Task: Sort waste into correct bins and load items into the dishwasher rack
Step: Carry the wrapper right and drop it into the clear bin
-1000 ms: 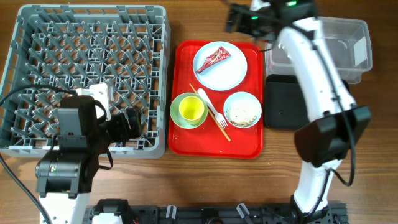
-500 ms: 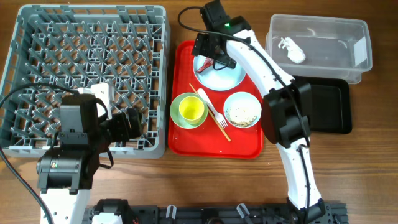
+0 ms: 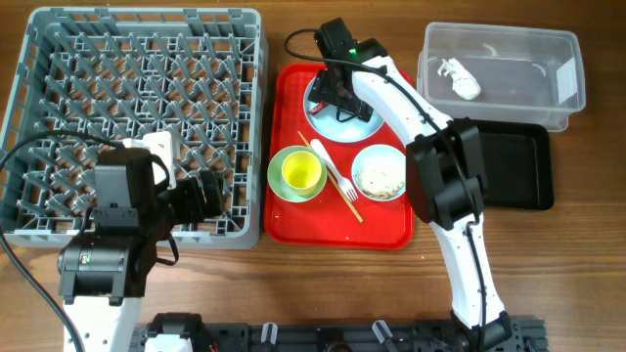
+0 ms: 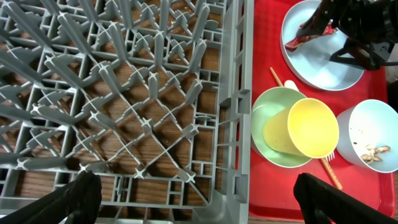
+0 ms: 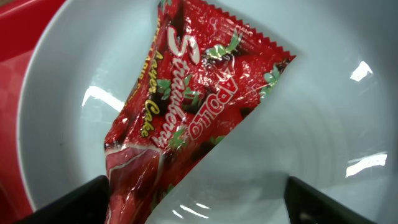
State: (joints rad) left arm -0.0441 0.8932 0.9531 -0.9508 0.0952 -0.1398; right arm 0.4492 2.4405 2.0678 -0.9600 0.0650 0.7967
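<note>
The red-and-white wrapper (image 5: 180, 106) lies on the white plate (image 5: 311, 137), which stands at the back of the red serving tray (image 3: 293, 220). My right gripper (image 5: 199, 205) is open, low over the plate, its fingers either side of the wrapper's lower end. The pale green bowl (image 3: 281, 184) holds the yellow cup (image 3: 301, 172). The white bowl (image 3: 380, 172) holds food scraps. The fork (image 3: 337, 178) and the wooden stick (image 3: 315, 152) lie between the bowls. My left gripper (image 4: 199, 205) is open and empty over the front right corner of the dishwasher rack (image 3: 147, 59).
The clear tub (image 3: 548, 108) stands at the back right with a small white object (image 3: 460, 80) inside. The black tray (image 3: 518, 166) sits just in front of it. My right arm stretches across the tray's right side.
My right arm swung left from over the clear tub to the plate and came down over the wrapper. The left arm has not moved.
</note>
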